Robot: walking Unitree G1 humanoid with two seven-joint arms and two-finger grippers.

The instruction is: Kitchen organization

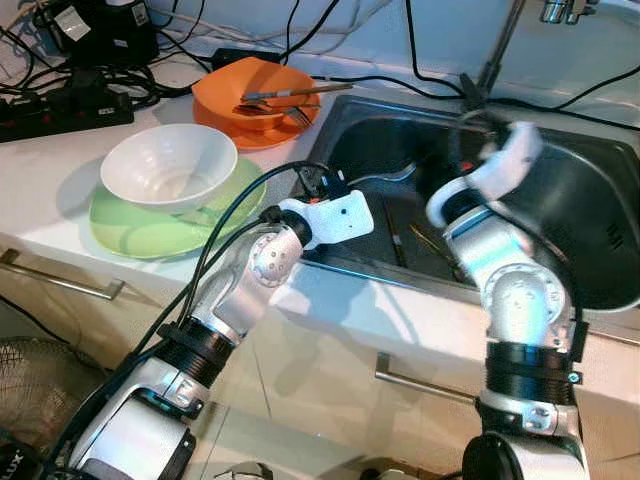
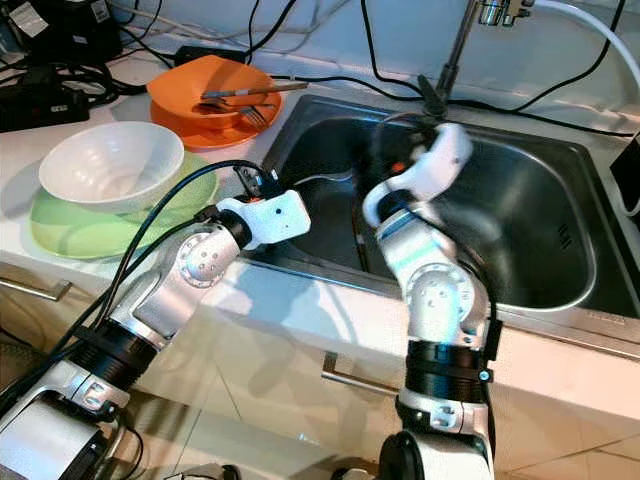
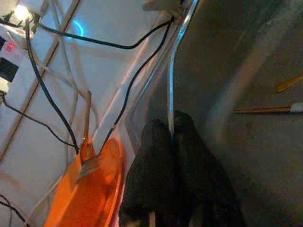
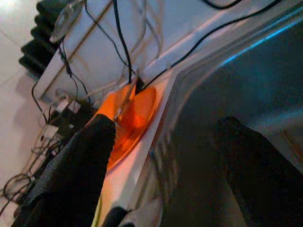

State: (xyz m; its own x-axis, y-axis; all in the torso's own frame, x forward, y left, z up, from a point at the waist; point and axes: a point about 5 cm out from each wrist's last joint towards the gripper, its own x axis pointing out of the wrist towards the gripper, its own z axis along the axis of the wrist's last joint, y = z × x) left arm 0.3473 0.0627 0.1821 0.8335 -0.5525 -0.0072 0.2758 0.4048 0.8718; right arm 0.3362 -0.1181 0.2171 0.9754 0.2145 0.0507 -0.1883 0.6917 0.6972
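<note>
- Two grippers reach into the sink (image 1: 600,290) in your left eye view; the right gripper (image 1: 470,125) hangs over the basin's middle, though its fingers are too blurred here to read; the left gripper (image 1: 325,182) sits at the sink's near-left rim; the chopsticks (image 1: 432,243) lie on the basin floor between the two arms, below and toward you from the right gripper.
- In your right eye view the same layout holds; the orange bowl (image 2: 205,95) with a fork (image 2: 255,112) and another utensil across it stands on the counter just left of the sink; the white bowl (image 2: 110,165) rests on the green plate (image 2: 60,235) nearer you.
- In your left wrist view the left gripper (image 3: 171,127) has its two fingers pressed together with a metal utensil's thin handle between them; the chopsticks (image 3: 265,109) lie well apart ahead, long axis crosswise to the fingers.
- In your right wrist view the right gripper (image 4: 163,142) is spread wide and empty over the basin; I judge this arm nearer the chopsticks, so you would lower it and turn the wrist to span their length.
</note>
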